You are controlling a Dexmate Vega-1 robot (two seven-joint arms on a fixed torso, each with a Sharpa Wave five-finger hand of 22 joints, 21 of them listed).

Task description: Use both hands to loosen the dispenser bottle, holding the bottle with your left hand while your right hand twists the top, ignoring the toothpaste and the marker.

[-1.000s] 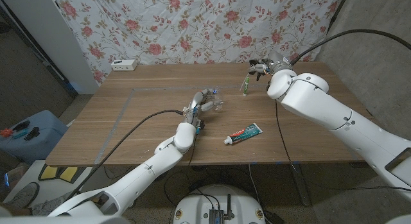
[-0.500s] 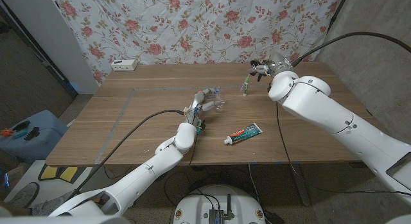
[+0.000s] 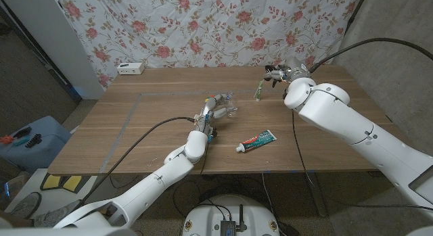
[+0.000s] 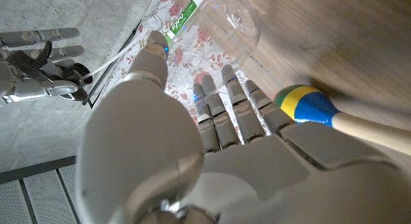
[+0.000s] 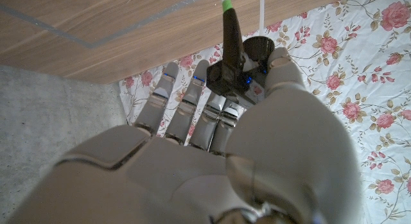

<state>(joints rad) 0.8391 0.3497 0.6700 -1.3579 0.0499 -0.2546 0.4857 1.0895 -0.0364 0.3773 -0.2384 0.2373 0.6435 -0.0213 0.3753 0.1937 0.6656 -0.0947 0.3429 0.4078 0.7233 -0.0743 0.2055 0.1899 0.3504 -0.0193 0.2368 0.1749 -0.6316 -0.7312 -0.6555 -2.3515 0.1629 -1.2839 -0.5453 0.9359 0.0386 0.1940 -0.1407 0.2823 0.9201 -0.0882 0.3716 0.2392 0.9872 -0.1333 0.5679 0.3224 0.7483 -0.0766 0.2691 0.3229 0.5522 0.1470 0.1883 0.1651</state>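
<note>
The clear dispenser bottle [image 3: 228, 105] is held on its side above the wooden table [image 3: 135, 128], in the fingers of my left hand [image 3: 212, 110]. In the left wrist view the bottle [image 4: 228, 22] sits between that hand's [image 4: 192, 121] thumb and fingertips, touching them. My right hand [image 3: 279, 74] is raised at the far right of the table and pinches a black pump top [image 5: 231, 73]. The green-and-white marker [image 3: 258, 90] lies just left of that hand. The toothpaste tube [image 3: 257, 138] lies near the front edge.
A white power strip [image 3: 130, 68] sits at the table's back left. A round blue, yellow and green object on a pale stick [image 4: 311, 103] lies close beside my left wrist. A flowered cloth hangs behind the table.
My left hand has hardly moved and its fingers are still on the bottle, which is in about the same place. My right hand has shifted slightly right with the black top.
</note>
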